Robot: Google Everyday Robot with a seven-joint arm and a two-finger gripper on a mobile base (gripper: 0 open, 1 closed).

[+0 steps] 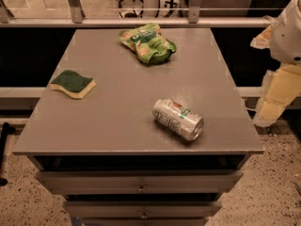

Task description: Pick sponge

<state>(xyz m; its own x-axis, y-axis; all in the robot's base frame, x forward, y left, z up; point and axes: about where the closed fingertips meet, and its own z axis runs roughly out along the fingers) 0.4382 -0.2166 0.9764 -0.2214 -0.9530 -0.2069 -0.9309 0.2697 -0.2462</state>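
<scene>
The sponge has a dark green top over pale yellow foam and a wavy edge. It lies flat near the left edge of the grey table. My gripper is the pale yellow blocky part at the far right of the view. It hangs off the table's right side, below the white arm, and is far from the sponge and holds nothing that I can see.
A silver can lies on its side at the front right of the tabletop. A bright green snack bag lies at the back centre. Drawers sit under the top. A glass railing runs behind the table.
</scene>
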